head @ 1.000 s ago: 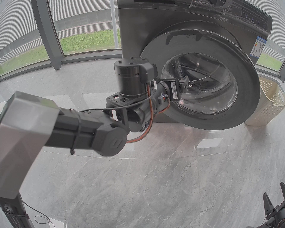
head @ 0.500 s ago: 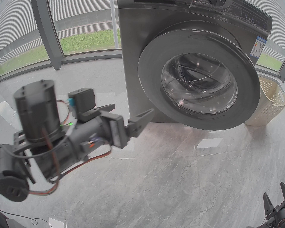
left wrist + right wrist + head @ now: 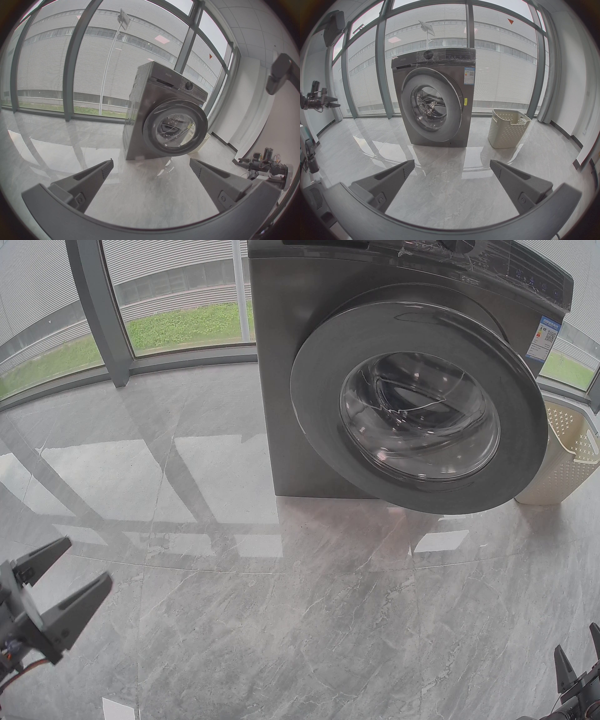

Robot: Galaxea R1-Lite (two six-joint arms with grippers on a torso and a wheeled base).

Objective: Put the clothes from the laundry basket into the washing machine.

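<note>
Glossy grey stone floor point(image 3: 312, 615), tall windows point(image 3: 181, 315) behind; washing machine point(image 3: 275, 377) stands by them, its round door point(image 3: 312, 402) apparently swung out from the front; laundry basket point(image 3: 572, 452) on the floor just beside the machine, on the robot's right. Left claw point(image 3: 86, 562) low at left, spread, holding nothing; right claw point(image 3: 576, 640) low at right, fingers wide apart, also bare. Judged: door step prob. done; no garment gripped, so loading is all still to do. Right wrist view gives the whole basket point(image 3: 507, 129), but its walls hide the inside, so can't tell re clothes; head view cuts the basket off at the edge.
</note>
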